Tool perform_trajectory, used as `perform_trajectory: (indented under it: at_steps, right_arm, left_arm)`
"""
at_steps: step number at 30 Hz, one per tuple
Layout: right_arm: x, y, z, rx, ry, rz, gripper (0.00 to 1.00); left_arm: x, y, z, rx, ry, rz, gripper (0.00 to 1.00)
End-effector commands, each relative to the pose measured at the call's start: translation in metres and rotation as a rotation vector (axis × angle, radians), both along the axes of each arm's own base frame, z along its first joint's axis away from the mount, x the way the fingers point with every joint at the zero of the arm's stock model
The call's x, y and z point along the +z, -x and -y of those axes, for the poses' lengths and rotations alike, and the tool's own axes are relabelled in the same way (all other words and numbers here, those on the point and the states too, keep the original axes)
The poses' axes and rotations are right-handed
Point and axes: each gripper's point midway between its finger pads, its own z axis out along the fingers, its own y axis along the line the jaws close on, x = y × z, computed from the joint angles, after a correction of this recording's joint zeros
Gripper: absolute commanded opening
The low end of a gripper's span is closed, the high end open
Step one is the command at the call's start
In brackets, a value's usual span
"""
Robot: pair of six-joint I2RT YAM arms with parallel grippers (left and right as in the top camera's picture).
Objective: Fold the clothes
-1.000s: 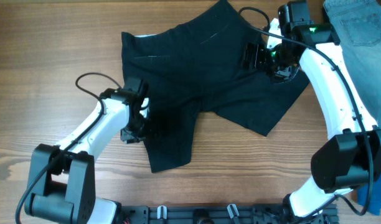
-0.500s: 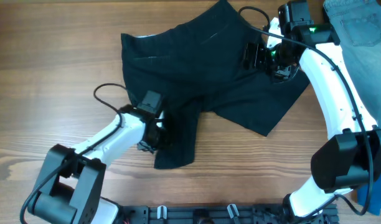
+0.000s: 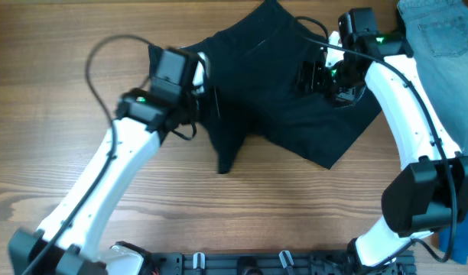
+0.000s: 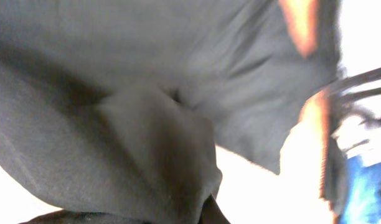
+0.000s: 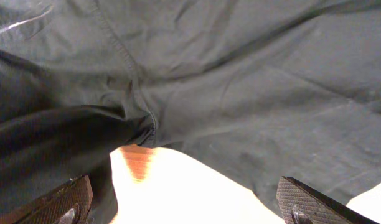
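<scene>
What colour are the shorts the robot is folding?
The shorts are plain black, with no pattern. The overhead view shows it best.

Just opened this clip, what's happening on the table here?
Two robot arms are working on a pair of black shorts spread on the wooden table. The left gripper is shut on one leg, holding it bunched and raised, fabric hanging to a point. The right gripper is open over the other leg, gripping nothing. The fold is not finished. At the far right lie light blue jeans.
</scene>
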Motion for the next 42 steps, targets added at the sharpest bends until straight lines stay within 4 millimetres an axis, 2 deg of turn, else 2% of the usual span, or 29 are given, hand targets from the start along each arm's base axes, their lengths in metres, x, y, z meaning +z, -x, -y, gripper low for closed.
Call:
perform_trajectory:
  at_steps: [1,5,10,12,15,19,22,25,28,34,38,42]
  right_arm:
    - [0.000,0.008,-0.024,0.081,-0.051,-0.001,0.96]
    - [0.001,0.013,-0.048,0.165,-0.049,0.021,0.96]
    - [0.007,0.013,-0.096,0.264,-0.072,0.107,0.95]
    - [0.006,0.010,-0.108,0.250,-0.047,0.132,0.96]
    - [-0.001,0.011,-0.112,0.216,-0.041,0.124,0.95]
    - [-0.027,0.026,-0.106,0.211,-0.026,0.058,0.95]
    - [-0.043,0.030,-0.099,0.185,-0.021,0.030,0.96]
    - [-0.047,0.034,-0.097,0.190,-0.046,0.006,0.96]
    - [-0.047,0.045,-0.109,0.241,-0.073,-0.010,0.96]
    - [-0.040,0.070,-0.161,0.339,-0.181,-0.018,0.94]
    - [-0.044,0.068,-0.170,0.348,-0.107,0.041,0.92]
    - [-0.042,0.051,-0.169,0.307,-0.094,0.098,0.92]
  left_arm:
    - [0.027,-0.015,-0.004,0.024,0.048,0.082,0.04]
    - [0.034,-0.029,-0.008,0.074,0.075,0.119,0.04]
    - [0.048,-0.046,-0.014,0.146,0.126,0.165,0.04]
    - [0.049,-0.049,-0.017,0.163,0.135,0.169,0.04]
    - [0.042,-0.045,-0.024,0.177,0.116,0.135,0.04]
    - [0.034,-0.046,-0.039,0.227,0.071,0.115,0.04]
    - [0.031,-0.045,-0.042,0.237,0.064,0.101,0.04]
    - [0.006,-0.032,-0.063,0.296,-0.054,0.015,0.04]
    - [-0.004,-0.025,-0.080,0.345,-0.141,-0.014,0.04]
    - [0.005,-0.037,-0.077,0.396,-0.083,0.022,0.04]
    - [0.012,-0.044,-0.074,0.407,-0.052,0.052,0.04]
    - [0.006,-0.038,-0.077,0.408,-0.076,0.021,0.04]
